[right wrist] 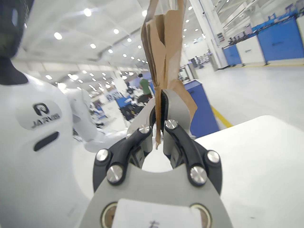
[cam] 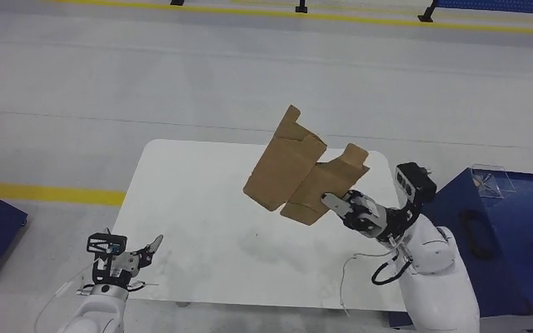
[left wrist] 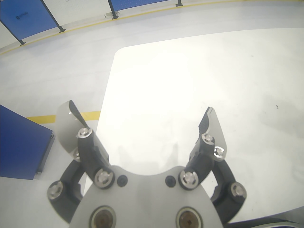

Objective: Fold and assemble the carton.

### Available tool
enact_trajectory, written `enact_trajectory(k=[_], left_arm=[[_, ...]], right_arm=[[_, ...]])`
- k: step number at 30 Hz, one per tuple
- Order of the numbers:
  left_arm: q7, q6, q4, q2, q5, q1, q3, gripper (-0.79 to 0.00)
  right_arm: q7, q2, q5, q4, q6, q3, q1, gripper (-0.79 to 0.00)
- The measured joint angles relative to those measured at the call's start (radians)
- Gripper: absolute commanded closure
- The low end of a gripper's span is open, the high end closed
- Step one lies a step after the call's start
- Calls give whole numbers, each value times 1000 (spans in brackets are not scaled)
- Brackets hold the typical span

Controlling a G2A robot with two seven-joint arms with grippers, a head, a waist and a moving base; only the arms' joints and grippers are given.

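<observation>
A flat brown cardboard carton (cam: 301,173) hangs in the air above the white table (cam: 200,250), tilted, its flaps pointing up and away. My right gripper (cam: 331,202) is shut on the carton's lower edge at the table's right side. In the right wrist view the carton (right wrist: 161,46) rises edge-on from between the closed fingers (right wrist: 172,105), its layers splaying apart at the top. My left gripper (cam: 150,250) sits at the table's near left corner, open and holding nothing; in the left wrist view its gripper (left wrist: 142,117) is spread wide over the bare tabletop.
A blue cabinet (cam: 479,233) with a clear holder (cam: 491,179) stands right of the table. A blue box (left wrist: 21,143) sits on the floor to the left. Yellow floor lines (cam: 58,196) run past the table. Blue and white partitions (left wrist: 71,1) stand far off.
</observation>
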Motion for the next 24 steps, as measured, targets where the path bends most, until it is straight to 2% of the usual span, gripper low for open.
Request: enact_trajectory(k=[5,8,12,16,19,21,24], left_arm=[[0,0,0,0,0,0,0,-785],[0,0,0,0,0,0,0,-785],[0,0,0,0,0,0,0,-785],[0,0,0,0,0,0,0,-785],[0,0,0,0,0,0,0,-785],[0,0,0,0,0,0,0,-785],[0,0,0,0,0,0,0,-785]], right_arm=[[-169,-4,-380,-214,-21,129,-9,0],[-380,-12,-695,-343,-20,180,-25,0],[-722,-14,-1133,-486,-20,209,-42,0],[-1044,-6,-1563,-527,12,207,-49,0],[-1312,18,-1956,-524,137,152,-77,0],[-1486,37,-2224,-524,271,100,-155,0],[-1616,52,-2504,-524,464,59,-274,0]])
